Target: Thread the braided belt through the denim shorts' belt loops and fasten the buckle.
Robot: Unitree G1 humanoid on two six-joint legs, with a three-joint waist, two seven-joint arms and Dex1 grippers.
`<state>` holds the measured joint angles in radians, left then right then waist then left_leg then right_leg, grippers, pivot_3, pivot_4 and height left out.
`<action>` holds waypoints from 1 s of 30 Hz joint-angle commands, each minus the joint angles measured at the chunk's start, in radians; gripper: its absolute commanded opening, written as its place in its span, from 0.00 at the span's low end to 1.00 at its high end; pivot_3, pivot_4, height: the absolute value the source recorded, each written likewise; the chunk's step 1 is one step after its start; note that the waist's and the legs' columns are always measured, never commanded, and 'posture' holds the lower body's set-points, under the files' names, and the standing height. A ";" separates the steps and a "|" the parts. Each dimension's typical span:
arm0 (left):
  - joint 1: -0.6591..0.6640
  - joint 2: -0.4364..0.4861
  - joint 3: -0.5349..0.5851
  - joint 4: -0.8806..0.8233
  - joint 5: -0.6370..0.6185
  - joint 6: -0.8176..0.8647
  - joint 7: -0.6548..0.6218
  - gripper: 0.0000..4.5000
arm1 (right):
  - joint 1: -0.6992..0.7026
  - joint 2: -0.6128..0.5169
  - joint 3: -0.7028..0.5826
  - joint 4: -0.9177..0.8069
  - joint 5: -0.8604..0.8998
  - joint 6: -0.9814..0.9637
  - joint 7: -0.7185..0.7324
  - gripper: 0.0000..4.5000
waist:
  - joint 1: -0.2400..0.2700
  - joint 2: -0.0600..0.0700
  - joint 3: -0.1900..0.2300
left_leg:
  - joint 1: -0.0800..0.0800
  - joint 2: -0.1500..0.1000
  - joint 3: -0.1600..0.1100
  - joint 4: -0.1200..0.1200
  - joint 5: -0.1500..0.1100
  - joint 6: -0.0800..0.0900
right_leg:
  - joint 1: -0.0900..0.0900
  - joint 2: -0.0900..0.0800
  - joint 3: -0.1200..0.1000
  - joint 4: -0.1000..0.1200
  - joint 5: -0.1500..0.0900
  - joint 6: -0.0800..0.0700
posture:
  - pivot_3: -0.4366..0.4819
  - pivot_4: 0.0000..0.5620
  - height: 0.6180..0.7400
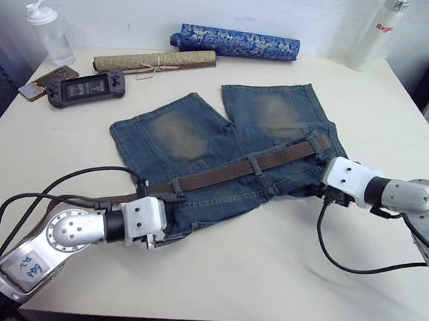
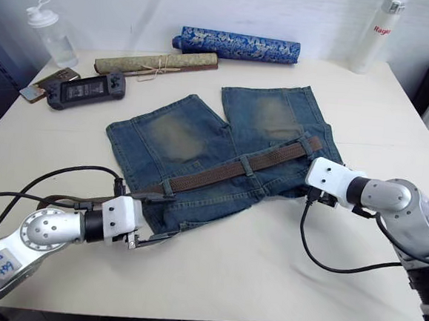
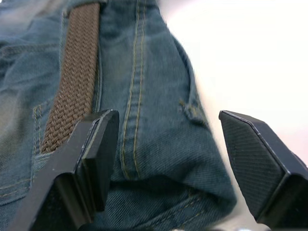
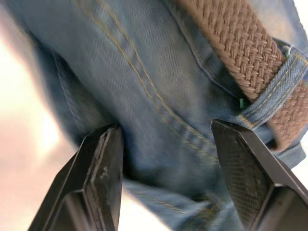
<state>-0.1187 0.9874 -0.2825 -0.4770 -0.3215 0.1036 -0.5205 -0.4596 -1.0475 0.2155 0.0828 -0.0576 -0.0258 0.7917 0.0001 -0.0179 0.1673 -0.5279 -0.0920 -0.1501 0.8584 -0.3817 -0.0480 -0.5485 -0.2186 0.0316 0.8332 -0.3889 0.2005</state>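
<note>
Left wrist: left claw (image 3: 166, 159) released, its fingers straddling the denim shorts (image 3: 154, 120) edge beside the braided belt (image 3: 72, 86), likely to pin cloth.
Right wrist: right claw (image 4: 168, 168) released over the waistband, near a belt loop (image 4: 274, 91).
Eye views: shorts flat on the counter (image 1: 265, 269), belt lying threaded along the waist.

The denim shorts (image 1: 223, 150) lie at the table's (image 1: 265, 269) centre, waistband toward 6 o'clock, legs toward 12. The braided belt (image 1: 243, 170) runs across the waistband under a belt loop (image 1: 253, 163), from 8 o'clock to 3. At 11 o'clock lie a handheld game console (image 1: 86, 89) and water bottle (image 1: 50, 32); two rolls, the rolled mat (image 1: 154, 60) nearer than the patterned roll (image 1: 235, 42), lie at 12; a tall bottle (image 1: 378, 32) stands at 1.
</note>
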 commanded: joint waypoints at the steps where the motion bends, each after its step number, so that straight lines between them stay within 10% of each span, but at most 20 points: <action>1: -0.038 -0.041 -0.036 -0.001 0.132 0.063 -0.020 0.81 | -0.018 0.017 0.047 0.123 -0.150 -0.162 -0.044 0.69 | 0.000 -0.002 -0.001 | 0.000 0.000 0.000 0.000 0.000 0.000 | 0.000 0.000 0.000 0.000 0.000 0.001 | 0.48 0.27 0.16; 7: -0.048 -0.104 -0.071 0.047 0.278 0.087 -0.061 0.81 | -0.003 0.060 0.033 0.178 -0.181 -0.193 -0.037 0.69 | 0.001 -0.007 -0.005 | 0.001 0.000 0.000 0.005 0.001 0.000 | 0.001 0.001 0.001 0.004 0.002 -0.001 | 0.48 0.27 0.16; 14: -0.055 -0.131 -0.088 0.163 0.417 0.033 -0.090 0.15 | 0.025 0.070 -0.009 0.155 -0.138 -0.120 0.023 0.00 | 0.003 -0.006 -0.010 | 0.002 0.000 -0.001 0.012 0.001 0.001 | 0.004 0.001 0.001 0.008 0.000 -0.007 | 0.48 0.27 0.16; 16: -0.054 -0.120 -0.071 0.206 0.430 -0.011 -0.104 0.02 | 0.041 0.067 -0.025 0.122 -0.112 -0.082 0.051 0.00 | 0.003 -0.006 -0.010 | 0.002 0.000 -0.001 0.013 0.001 0.001 | 0.004 0.001 0.001 0.010 0.000 -0.007 | 0.48 0.27 0.16; 30: -0.216 -0.023 0.004 0.765 0.515 -0.454 -0.105 0.02 | 0.203 0.132 -0.095 -0.437 0.182 0.463 0.161 0.00 | 0.008 0.005 -0.018 | 0.002 0.002 -0.002 0.012 0.000 0.001 | 0.001 0.001 0.001 0.014 -0.003 -0.010 | 0.48 0.27 0.16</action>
<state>-0.3059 0.9251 -0.2873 -0.0084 0.1039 -0.2573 -0.6162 -0.3001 -0.9671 0.1222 -0.1530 0.0280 0.2188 0.9528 0.0082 -0.0126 0.1493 -0.5260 -0.0906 -0.1517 0.8704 -0.3816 -0.0466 -0.5479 -0.2175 0.0325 0.8475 -0.3919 0.1906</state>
